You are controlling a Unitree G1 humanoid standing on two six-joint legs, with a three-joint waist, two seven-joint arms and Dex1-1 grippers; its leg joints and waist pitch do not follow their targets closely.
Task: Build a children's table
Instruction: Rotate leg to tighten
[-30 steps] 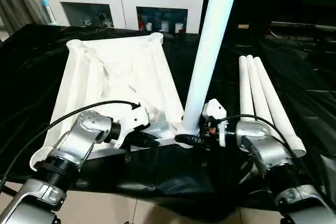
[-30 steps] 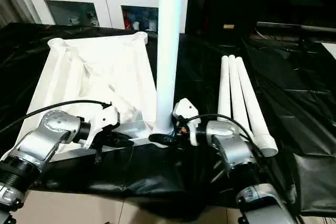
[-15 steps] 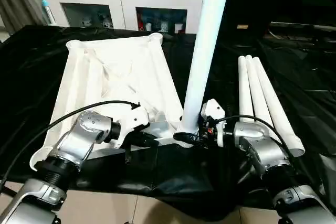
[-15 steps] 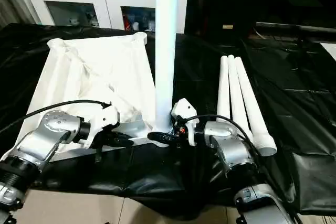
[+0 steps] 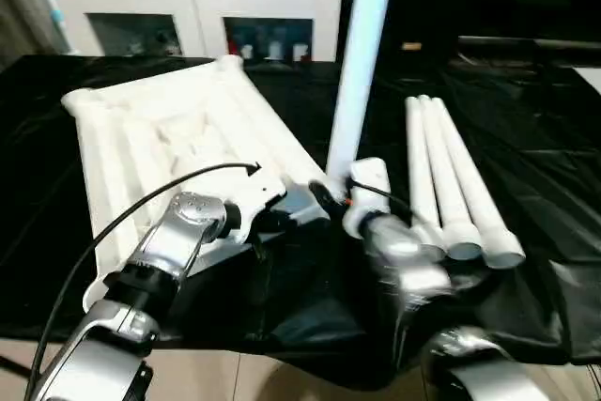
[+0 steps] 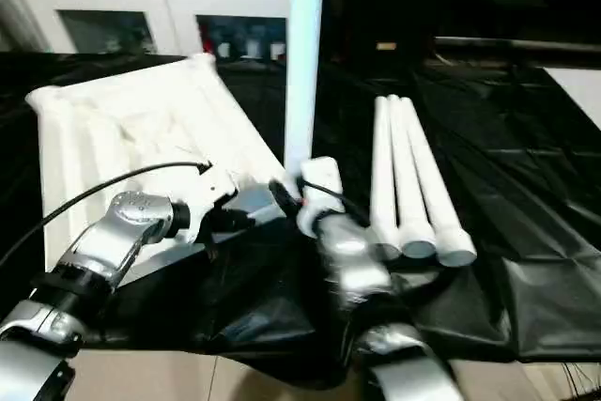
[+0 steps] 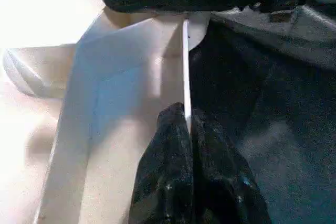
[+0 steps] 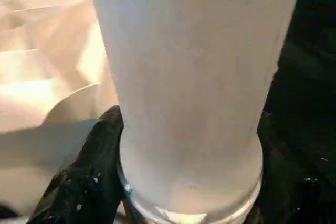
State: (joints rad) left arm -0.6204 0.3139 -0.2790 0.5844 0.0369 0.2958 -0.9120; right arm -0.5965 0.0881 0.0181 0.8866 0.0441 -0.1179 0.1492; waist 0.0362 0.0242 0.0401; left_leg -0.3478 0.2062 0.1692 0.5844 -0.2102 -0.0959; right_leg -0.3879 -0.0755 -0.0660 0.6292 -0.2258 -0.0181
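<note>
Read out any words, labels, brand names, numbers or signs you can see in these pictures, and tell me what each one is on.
None can be read.
Tabletop: plain white, no print.
Upright leg and the three legs lying on the black sheet: plain white, no markings.
Cabinet: the small items behind its glass doors are too blurred to show any lettering.
Left claw and right claw: no legible marks.

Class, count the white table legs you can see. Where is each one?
4. One leg stands upright at the tabletop's near corner; three loose legs lie side by side on the black cover.
</note>
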